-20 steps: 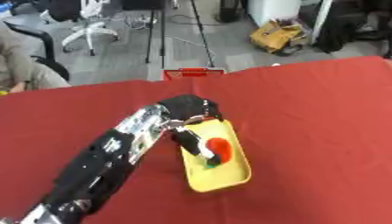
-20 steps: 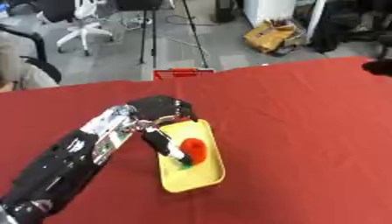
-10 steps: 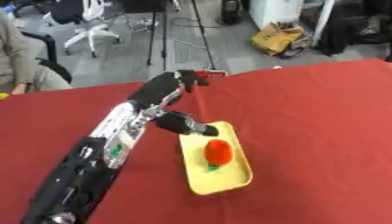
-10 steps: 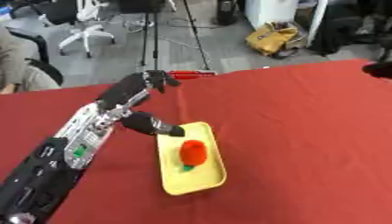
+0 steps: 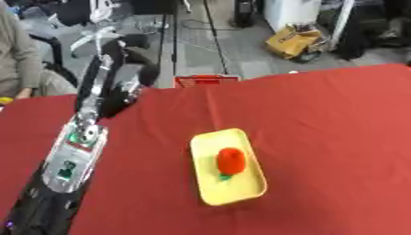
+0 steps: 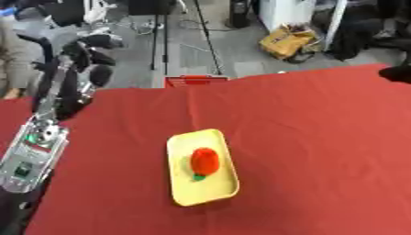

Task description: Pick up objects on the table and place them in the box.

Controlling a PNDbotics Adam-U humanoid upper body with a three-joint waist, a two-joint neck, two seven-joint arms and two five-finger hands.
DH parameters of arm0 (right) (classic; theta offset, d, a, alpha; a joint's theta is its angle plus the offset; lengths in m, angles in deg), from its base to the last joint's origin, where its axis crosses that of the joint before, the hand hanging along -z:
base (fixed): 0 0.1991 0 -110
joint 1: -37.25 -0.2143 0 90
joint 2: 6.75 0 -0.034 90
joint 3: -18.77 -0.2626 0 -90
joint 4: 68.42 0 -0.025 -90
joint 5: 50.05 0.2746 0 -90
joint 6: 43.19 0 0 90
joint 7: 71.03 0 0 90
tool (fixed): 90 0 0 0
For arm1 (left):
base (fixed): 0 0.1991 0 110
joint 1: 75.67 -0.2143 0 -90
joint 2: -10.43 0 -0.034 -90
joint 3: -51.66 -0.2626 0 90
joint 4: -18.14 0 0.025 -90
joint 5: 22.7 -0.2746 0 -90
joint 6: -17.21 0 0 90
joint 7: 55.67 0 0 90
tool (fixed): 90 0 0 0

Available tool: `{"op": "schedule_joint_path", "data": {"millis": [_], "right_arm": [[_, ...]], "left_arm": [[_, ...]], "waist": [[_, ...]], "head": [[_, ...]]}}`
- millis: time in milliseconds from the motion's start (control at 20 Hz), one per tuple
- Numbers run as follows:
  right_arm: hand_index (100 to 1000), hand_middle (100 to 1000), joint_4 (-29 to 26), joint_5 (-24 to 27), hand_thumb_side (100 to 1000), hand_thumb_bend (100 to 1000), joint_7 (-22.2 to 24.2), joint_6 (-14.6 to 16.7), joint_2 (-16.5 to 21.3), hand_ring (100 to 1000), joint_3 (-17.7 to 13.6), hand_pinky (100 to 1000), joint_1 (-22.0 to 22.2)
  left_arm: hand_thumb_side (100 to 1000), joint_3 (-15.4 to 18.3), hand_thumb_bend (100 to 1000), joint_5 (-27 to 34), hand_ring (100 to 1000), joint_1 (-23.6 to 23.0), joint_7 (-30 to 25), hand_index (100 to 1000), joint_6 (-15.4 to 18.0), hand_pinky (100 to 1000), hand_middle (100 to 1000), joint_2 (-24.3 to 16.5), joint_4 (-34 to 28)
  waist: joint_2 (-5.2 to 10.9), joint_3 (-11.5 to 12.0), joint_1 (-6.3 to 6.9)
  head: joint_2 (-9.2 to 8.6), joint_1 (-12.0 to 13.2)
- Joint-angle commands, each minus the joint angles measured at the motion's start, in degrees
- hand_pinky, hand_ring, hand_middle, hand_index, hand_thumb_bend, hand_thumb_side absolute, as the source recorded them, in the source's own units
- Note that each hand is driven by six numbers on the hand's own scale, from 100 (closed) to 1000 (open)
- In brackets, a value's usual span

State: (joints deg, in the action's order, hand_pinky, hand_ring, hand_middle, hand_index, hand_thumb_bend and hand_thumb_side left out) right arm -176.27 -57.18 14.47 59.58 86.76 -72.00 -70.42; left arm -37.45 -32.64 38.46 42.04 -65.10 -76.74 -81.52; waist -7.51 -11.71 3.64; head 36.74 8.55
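A shallow yellow box (image 5: 251,183) lies on the red table (image 5: 329,119), a little left of centre. Inside it rests a red rounded object (image 5: 230,160) with a small green bit at its near end. My left hand (image 5: 125,51) hangs in the air at the far left, above the table's back edge, well apart from the box; its fingers look relaxed and hold nothing. A dark shape at the right edge of the right eye view is my right hand (image 6: 398,73); only a part of it shows.
A small red crate (image 5: 207,81) stands just behind the table's far edge. Beyond it are tripod legs, office chairs and a yellow bag on the floor. A seated person shows at the far left edge.
My left hand has let go of the red object, which now lies in the yellow box. The arm has lifted and swung back to the far left.
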Motion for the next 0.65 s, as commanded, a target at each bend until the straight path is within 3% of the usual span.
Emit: {"op": "schedule_joint_path", "data": {"millis": [50, 650], "right_arm": [[945, 845, -0.71, 0.03, 924, 427, -0.28, 0.02, 0.94, 697, -0.66, 750, -0.79], [944, 845, -0.74, -0.08, 914, 437, -0.18, -0.07, 1.07, 697, -0.63, 749, -0.67]], "left_arm": [[878, 2.49, 901, 2.5, 620, -1.43, 1.57, 824, 0.97, 729, 701, -1.17, -2.3], [890, 4.72, 870, 3.77, 617, -6.34, 4.57, 822, 2.24, 724, 698, 0.05, -3.46]], "waist": [[0.36, 0.29, -0.74], [0.68, 0.23, -0.3]], "head": [[-0.38, 0.06], [0.07, 0.16]]}}
